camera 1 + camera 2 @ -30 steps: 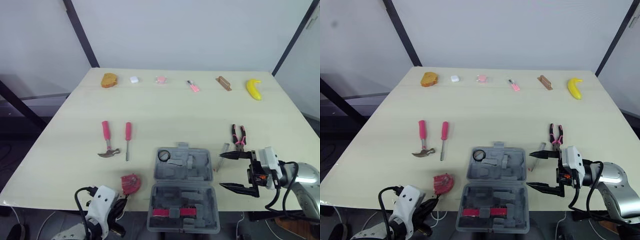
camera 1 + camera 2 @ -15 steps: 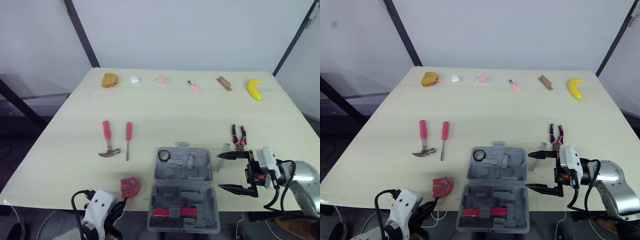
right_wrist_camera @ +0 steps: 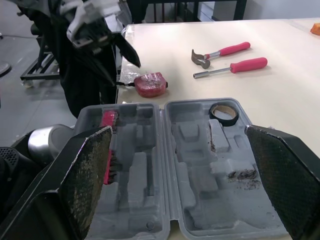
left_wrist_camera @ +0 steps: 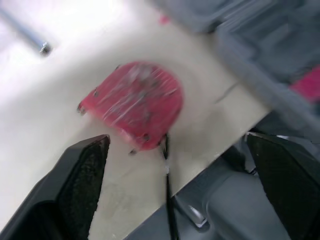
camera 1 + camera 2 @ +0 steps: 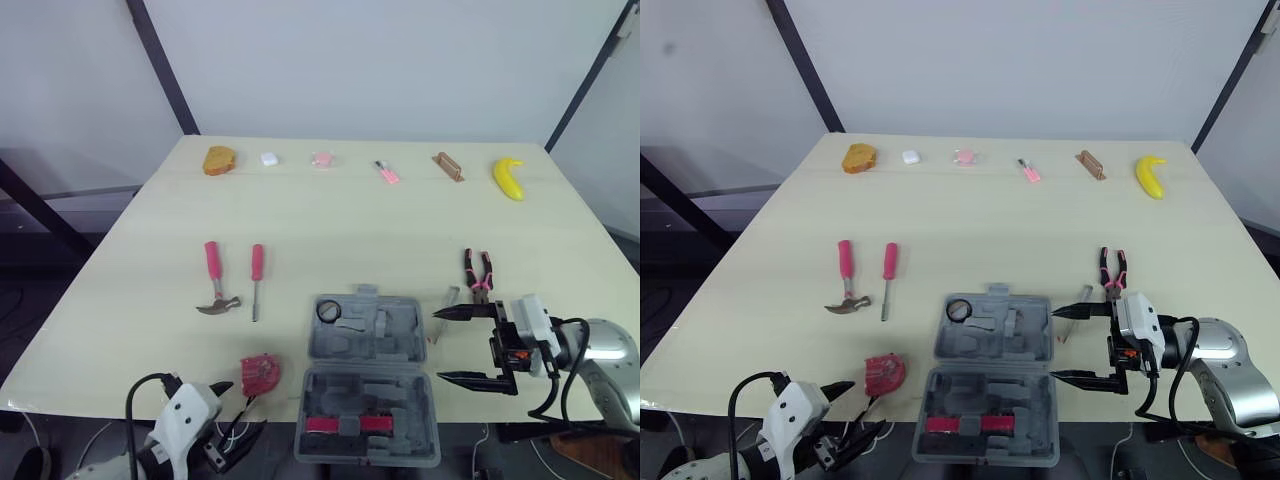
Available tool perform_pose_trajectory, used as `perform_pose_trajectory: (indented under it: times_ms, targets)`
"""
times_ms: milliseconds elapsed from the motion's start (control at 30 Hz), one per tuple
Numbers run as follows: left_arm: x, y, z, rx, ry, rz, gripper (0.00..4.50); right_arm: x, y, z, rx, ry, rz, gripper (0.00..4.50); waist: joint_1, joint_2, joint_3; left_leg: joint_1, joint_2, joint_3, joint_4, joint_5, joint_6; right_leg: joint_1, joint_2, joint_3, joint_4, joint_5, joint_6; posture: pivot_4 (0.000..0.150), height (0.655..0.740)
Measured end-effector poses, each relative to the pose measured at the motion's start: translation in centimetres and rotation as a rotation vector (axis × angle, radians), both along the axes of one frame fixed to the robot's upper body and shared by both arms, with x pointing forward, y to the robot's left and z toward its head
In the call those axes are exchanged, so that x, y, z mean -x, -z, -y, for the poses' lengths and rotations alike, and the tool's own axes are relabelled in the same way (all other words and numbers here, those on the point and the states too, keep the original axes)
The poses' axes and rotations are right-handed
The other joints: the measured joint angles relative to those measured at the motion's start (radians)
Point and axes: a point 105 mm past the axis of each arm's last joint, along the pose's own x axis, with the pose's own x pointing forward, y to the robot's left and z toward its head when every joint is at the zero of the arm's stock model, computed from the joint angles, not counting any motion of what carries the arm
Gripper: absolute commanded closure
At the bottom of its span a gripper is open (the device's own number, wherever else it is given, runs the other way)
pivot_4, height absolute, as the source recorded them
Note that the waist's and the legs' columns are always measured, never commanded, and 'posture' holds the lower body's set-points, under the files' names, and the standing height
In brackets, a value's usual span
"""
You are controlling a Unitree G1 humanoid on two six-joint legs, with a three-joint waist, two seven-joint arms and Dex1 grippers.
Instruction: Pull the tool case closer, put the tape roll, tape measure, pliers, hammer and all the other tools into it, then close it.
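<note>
The grey tool case (image 5: 368,375) lies open at the table's front edge, with the black tape roll (image 5: 328,311) in a recess of its far half. Left of it, at the table edge, lies the red tape measure (image 5: 260,372); my left gripper (image 5: 238,410) hangs open just below and in front of it, and the left wrist view has the tape measure (image 4: 132,105) ahead of the fingers (image 4: 85,170). The hammer (image 5: 213,280) and screwdriver (image 5: 256,280) lie further back on the left. Pliers (image 5: 477,273) lie right of the case. My right gripper (image 5: 438,346) stands open and empty at the case's right side.
A small metal bit (image 5: 449,297) lies between case and pliers. A pink-handled tool (image 5: 345,424) sits in the case's near half. Along the far edge lie a bread piece (image 5: 219,160), a white item (image 5: 268,158), pink items (image 5: 321,159), a brown block (image 5: 447,166) and a banana (image 5: 508,178).
My left gripper, shut before, now has its fingers spread, and has shifted slightly left below the table edge. The right gripper edged a little toward the case.
</note>
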Motion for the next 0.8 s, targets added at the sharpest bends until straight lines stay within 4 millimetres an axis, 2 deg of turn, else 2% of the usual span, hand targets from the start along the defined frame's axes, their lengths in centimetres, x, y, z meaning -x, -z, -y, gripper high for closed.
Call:
perform_pose_trajectory:
  times_ms: [133, 233, 333, 433, 800]
  targets:
    - [-1.7, -1.5, -0.4, 0.02, 0.056, 0.087, 0.02, -0.1, 0.1, -0.1, 0.004, 0.006, 0.002, 0.0, 0.001, 0.0, 0.0, 0.0, 0.0, 0.001, 0.0, 0.0, 0.0, 0.0, 0.001, 0.0, 0.0, 0.0, 0.0, 0.15, 0.74]
    - [-2.4, -1.7, -0.6, 0.024, 0.09, 0.103, 0.02, -0.1, 0.1, -0.1, 0.003, 0.011, 0.004, 0.0, 0.0, 0.0, 0.0, 0.0, 0.0, 0.0, 0.0, 0.0, 0.0, 0.0, 0.001, 0.0, 0.0, 0.0, 0.0, 0.15, 0.74]
    - [-2.6, -1.4, -1.5, -0.048, 0.364, 0.04, 0.02, -0.2, 0.1, -0.2, -0.001, 0.019, 0.009, 0.0, 0.0, 0.001, 0.0, 0.0, 0.0, 0.003, 0.0, 0.0, 0.0, 0.0, 0.003, -0.001, 0.001, 0.0, 0.0, 0.15, 0.74]
    - [-3.2, -1.8, -2.1, -0.048, 0.465, 0.038, 0.02, -0.3, 0.1, -0.2, -0.002, 0.023, 0.012, 0.0, 0.0, 0.001, 0.0, 0.0, 0.0, 0.003, 0.0, 0.0, 0.0, 0.0, 0.002, -0.001, 0.0, 0.0, 0.0, 0.15, 0.74]
    - [-5.7, -0.7, -3.6, -0.046, 0.536, 0.031, 0.02, -0.1, 0.2, -0.3, -0.005, 0.048, 0.016, 0.0, 0.0, 0.001, 0.0, 0.0, 0.0, 0.001, 0.0, 0.0, 0.0, 0.0, 0.002, -0.001, 0.001, 0.0, 0.0, 0.15, 0.74]
